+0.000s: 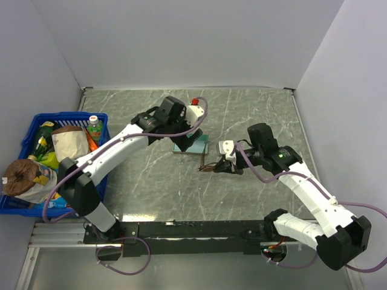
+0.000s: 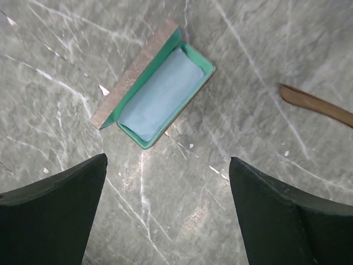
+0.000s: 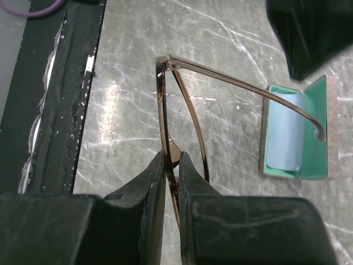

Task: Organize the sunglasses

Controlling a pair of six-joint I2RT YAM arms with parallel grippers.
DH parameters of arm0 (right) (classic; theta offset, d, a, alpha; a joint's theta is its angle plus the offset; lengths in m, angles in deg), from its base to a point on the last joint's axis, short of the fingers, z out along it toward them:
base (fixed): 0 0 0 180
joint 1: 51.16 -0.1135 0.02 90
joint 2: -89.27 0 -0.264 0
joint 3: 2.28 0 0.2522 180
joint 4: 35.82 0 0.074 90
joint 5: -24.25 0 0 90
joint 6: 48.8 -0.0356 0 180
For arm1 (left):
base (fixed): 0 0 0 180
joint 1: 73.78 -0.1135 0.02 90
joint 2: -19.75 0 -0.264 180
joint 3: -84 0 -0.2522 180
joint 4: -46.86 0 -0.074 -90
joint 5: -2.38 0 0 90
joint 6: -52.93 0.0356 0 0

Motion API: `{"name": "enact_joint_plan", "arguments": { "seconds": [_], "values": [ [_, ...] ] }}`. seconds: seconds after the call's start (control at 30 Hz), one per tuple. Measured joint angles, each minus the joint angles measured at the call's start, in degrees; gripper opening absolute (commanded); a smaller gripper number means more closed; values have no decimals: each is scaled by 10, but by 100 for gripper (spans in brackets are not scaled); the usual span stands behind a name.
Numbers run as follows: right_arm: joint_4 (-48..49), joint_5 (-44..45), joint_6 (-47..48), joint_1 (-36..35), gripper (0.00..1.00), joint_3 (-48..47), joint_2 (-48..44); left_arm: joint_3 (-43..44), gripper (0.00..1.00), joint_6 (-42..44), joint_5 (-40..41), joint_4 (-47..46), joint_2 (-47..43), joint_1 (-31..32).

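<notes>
Two grippers above a grey marbled counter. Right gripper pinched almost shut on the sunglasses, clamped on the front of the thin brown frame, near the middle of the overhead view. One temple arm unfolded and reaching toward the case, its curved tip in line with the case in the right wrist view. Not clear whether the sunglasses touch the counter. Case open, just up and left of the sunglasses, teal inside, with a light blue cloth lying in it. Left gripper spread wide, holding nothing, hanging over the case. Blue basket of groceries at the far left.
</notes>
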Motion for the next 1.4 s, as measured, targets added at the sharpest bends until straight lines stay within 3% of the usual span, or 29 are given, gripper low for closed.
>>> {"name": "enact_joint_plan", "arguments": {
  "seconds": [0.2,0.53,1.4],
  "values": [
    [1,34,13,-31,0,1,-4,13,97,0,27,5,55,15],
    [10,82,19,-50,0,4,-2,29,97,2,32,11,65,47],
    [11,92,21,-64,0,4,17,32,97,17,16,37,93,94]
  ]
}}
